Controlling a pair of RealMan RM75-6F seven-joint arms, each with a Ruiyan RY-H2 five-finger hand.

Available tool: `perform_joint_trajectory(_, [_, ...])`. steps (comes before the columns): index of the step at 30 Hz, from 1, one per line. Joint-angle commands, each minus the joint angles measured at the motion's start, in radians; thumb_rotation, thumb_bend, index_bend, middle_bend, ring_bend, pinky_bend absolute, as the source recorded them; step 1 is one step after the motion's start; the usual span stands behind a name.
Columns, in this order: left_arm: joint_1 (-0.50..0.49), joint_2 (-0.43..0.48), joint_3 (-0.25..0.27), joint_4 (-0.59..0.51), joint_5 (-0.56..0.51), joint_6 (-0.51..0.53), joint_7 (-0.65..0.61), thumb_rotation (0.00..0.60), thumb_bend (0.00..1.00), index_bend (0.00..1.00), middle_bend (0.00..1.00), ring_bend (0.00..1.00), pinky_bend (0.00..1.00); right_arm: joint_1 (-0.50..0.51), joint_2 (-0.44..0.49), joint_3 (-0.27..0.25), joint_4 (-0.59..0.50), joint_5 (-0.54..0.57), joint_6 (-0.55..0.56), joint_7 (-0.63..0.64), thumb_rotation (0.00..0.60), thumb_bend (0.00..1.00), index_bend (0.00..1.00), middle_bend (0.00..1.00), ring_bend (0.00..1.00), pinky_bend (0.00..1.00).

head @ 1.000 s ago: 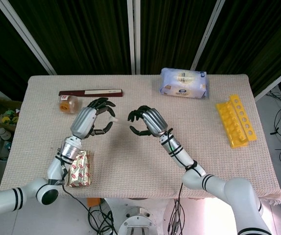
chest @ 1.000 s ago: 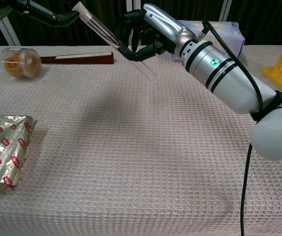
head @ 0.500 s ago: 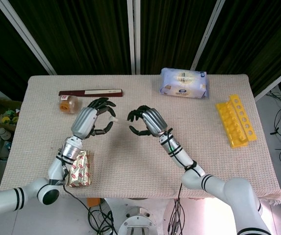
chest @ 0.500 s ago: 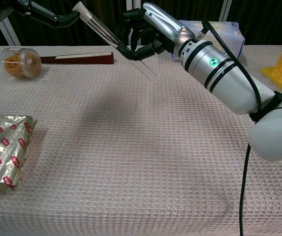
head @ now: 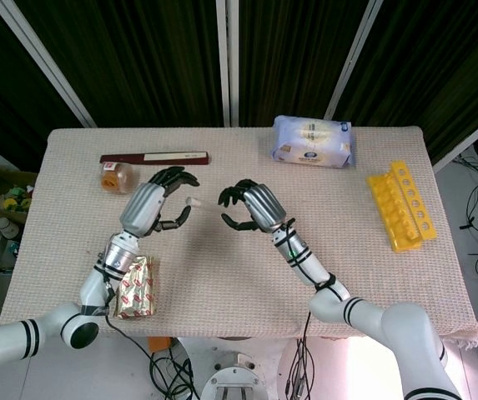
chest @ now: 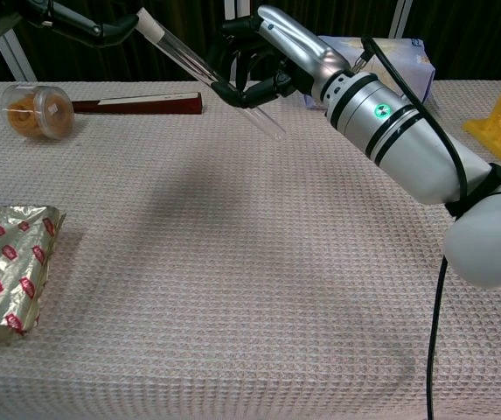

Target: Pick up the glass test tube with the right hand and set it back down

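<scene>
The glass test tube [chest: 180, 50] hangs tilted above the table, its mouth up and to the left and its rounded end low on the right. My right hand [chest: 259, 52] grips it around the middle with curled fingers. In the head view only the tube's white end [head: 193, 201] shows, in the gap between my right hand [head: 247, 208] and my left hand [head: 157, 204]. My left hand [chest: 75, 24] hovers at the upper left with its fingers apart, just off the tube's mouth and holding nothing.
A small jar [head: 116, 177] and a dark red box [head: 155, 157] lie at the back left. A foil packet [head: 136, 287] sits at the front left, a wipes pack [head: 314, 142] at the back and a yellow rack [head: 401, 206] on the right.
The tube has shifted slightly to the right in my right hand and lies a little flatter. Its mouth now stands apart from my left hand's fingers.
</scene>
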Motion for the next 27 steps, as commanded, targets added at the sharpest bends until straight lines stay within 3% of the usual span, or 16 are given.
perform_joint_trajectory(1, [0.002, 0.003, 0.001, 0.002, 0.004, 0.003, -0.005, 0.570, 0.45, 0.25, 0.23, 0.12, 0.16, -0.002, 0.004, -0.007, 0.001, -0.003, -0.005, -0.011, 0.600, 0.60, 0.85, 0.70, 0.51, 0.37])
perform_joint_trajectory(8, [0.024, 0.049, 0.010, -0.003, 0.018, 0.022, 0.007, 0.536, 0.45, 0.24, 0.22, 0.11, 0.15, 0.002, 0.066, -0.048, -0.016, -0.015, -0.084, -0.123, 0.600, 0.61, 0.85, 0.70, 0.51, 0.37])
perform_joint_trajectory(15, [0.061, 0.094, 0.038, 0.019, 0.007, 0.056, 0.136, 0.528, 0.43, 0.24, 0.22, 0.10, 0.15, 0.020, 0.153, -0.098, -0.040, -0.008, -0.238, -0.404, 0.600, 0.60, 0.86, 0.70, 0.51, 0.37])
perform_joint_trajectory(18, [0.070, 0.100, 0.049, 0.035, -0.011, 0.053, 0.186, 0.529, 0.42, 0.24, 0.21, 0.10, 0.15, 0.023, 0.144, -0.109, -0.028, 0.006, -0.287, -0.502, 0.600, 0.60, 0.86, 0.70, 0.51, 0.37])
perform_joint_trajectory(23, [0.075, 0.102, 0.060, 0.055, -0.049, 0.035, 0.255, 0.529, 0.41, 0.24, 0.21, 0.10, 0.15, 0.027, 0.099, -0.128, 0.029, 0.011, -0.331, -0.560, 0.600, 0.59, 0.83, 0.68, 0.51, 0.37])
perform_joint_trajectory(27, [0.080, 0.107, 0.061, 0.052, -0.078, 0.020, 0.265, 0.528, 0.40, 0.24, 0.21, 0.10, 0.15, 0.026, 0.069, -0.140, 0.064, 0.011, -0.353, -0.578, 0.600, 0.54, 0.73, 0.60, 0.46, 0.34])
